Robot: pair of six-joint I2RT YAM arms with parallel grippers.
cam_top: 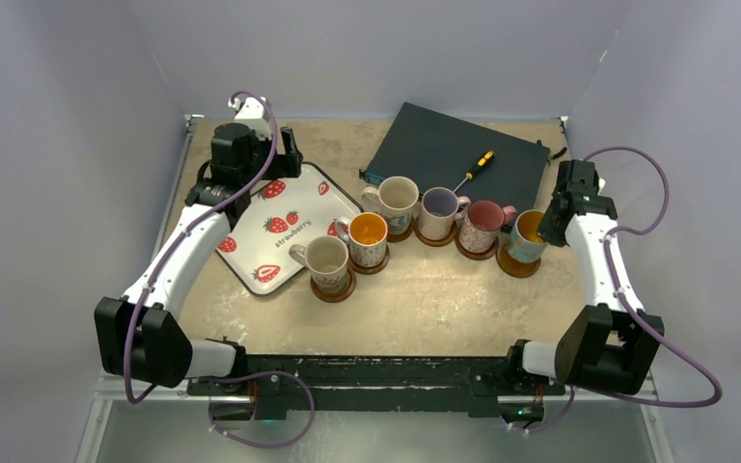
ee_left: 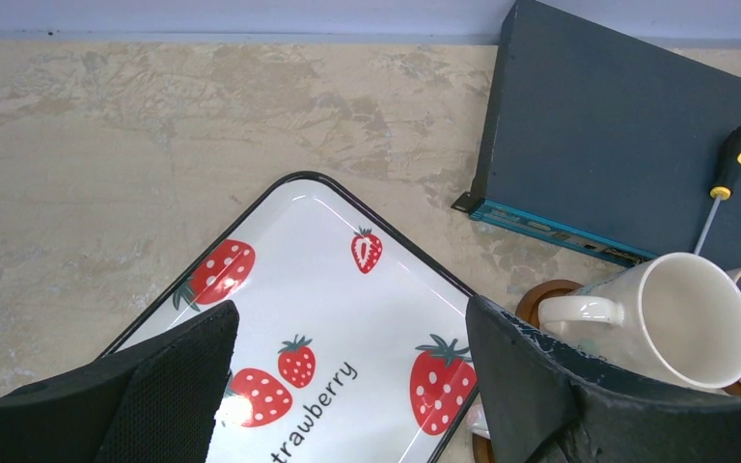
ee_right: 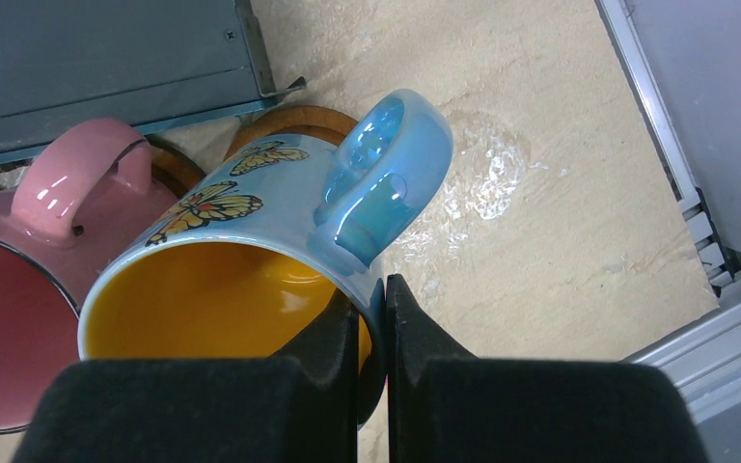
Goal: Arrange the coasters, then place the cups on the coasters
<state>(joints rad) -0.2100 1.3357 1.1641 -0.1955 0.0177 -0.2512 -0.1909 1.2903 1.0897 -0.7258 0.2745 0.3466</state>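
1. The right fingers [ee_right: 425, 357] are clamped on the rim of the blue cup [ee_right: 251, 251], beside its handle, at the right of the top view.
2. That cup is over a coaster [ee_right: 289, 121]; whether it rests there is unclear.
3. Five other cups [cam_top: 397, 201] stand on coasters [cam_top: 333, 292] across the middle of the bench [cam_top: 425, 299].
4. The left fingers [ee_left: 540, 386] are spread wide and empty above the strawberry tray [ee_left: 386, 289], upper left.

We see a glossy glazed blue mug [ee_right: 251, 222] catching highlights, beside a shiny pink mug [ee_right: 19, 318]. At twelve o'clock of them is a smooth wooden coaster [ee_right: 289, 118]. The tray [ee_left: 347, 280] looks glossy, the table [ee_left: 154, 125] matt and mottled, and the dark box [ee_left: 617, 125] at one o'clock matt. The screwdriver [ee_left: 736, 159] handle looks plastic.
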